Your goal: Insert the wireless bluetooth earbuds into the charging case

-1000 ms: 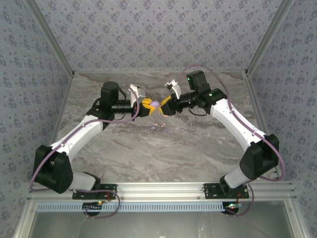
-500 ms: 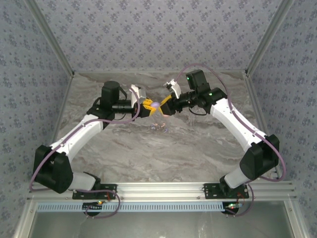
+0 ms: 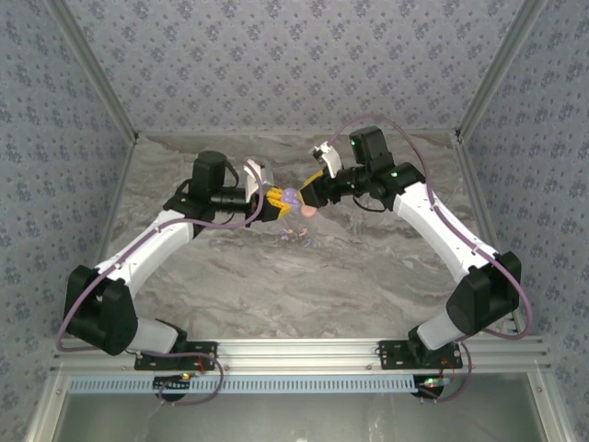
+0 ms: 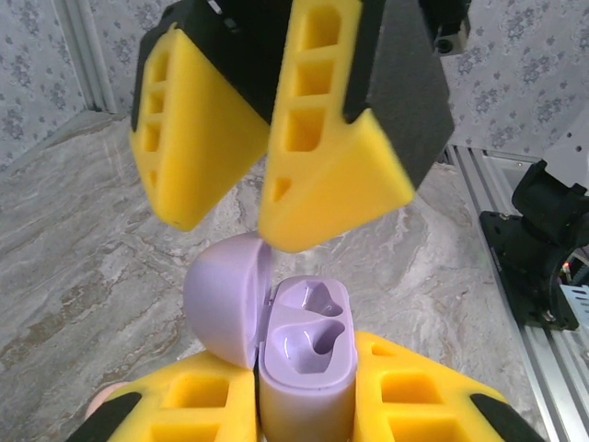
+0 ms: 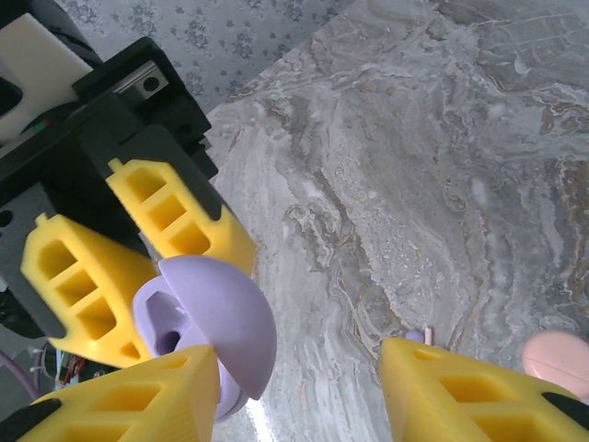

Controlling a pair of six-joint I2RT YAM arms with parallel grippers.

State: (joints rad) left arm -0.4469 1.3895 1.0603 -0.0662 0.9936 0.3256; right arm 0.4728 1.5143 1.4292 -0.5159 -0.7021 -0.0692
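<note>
Above the middle of the grey marbled tabletop, the left gripper clamps the body of the lilac plastic charging case, whose domed lid stands open. The right gripper hovers at the lid, yellow jaws apart, holding nothing. The step in hand looks like presenting the opened case. Next, the right arm probably needs to work on the lid, above the two tiny pale lilac earbuds, which lie on the table near the grippers. The left wrist view shows both sockets empty, which the overhead view cannot resolve. Overhead places the earbuds, and the right wrist view adds a pink round disc.
</note>
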